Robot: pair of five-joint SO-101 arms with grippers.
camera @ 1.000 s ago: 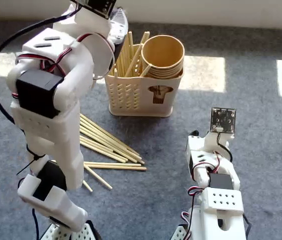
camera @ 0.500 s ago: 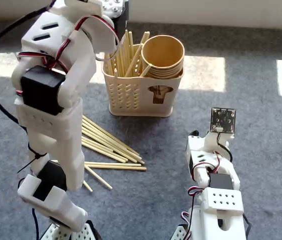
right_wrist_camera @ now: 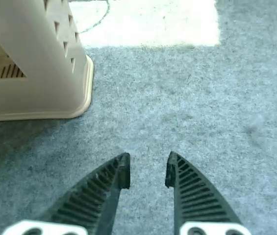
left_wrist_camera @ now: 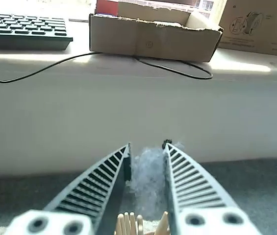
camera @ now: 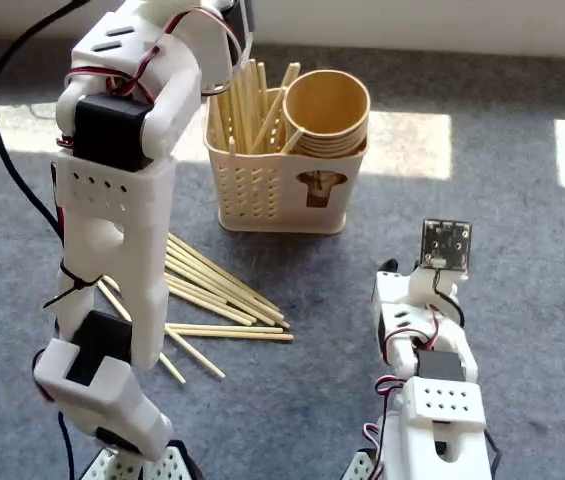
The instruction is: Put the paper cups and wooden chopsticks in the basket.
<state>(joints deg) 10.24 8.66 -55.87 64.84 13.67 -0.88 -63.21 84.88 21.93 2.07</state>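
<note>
A cream basket (camera: 282,190) stands on the grey carpet with several wooden chopsticks (camera: 252,105) upright in its left half and stacked paper cups (camera: 327,105) in its right half. More chopsticks (camera: 217,290) lie loose on the carpet in front of it, beside the left arm. My left gripper (left_wrist_camera: 146,146) is held high over the basket's back left corner, open and empty, with chopstick tips (left_wrist_camera: 133,224) just below it. My right gripper (right_wrist_camera: 147,171) hovers low over bare carpet, open, in front of and to the right of the basket (right_wrist_camera: 30,63).
A low white ledge (left_wrist_camera: 138,107) runs behind the basket, carrying a cardboard box (left_wrist_camera: 153,34), a keyboard (left_wrist_camera: 25,29) and a black cable. Sunlit patches (camera: 412,145) fall on the carpet by the basket. The right arm's base (camera: 442,410) sits at the front right.
The left arm has straightened up and swung its gripper farther back above the basket. The right arm has stayed put.
</note>
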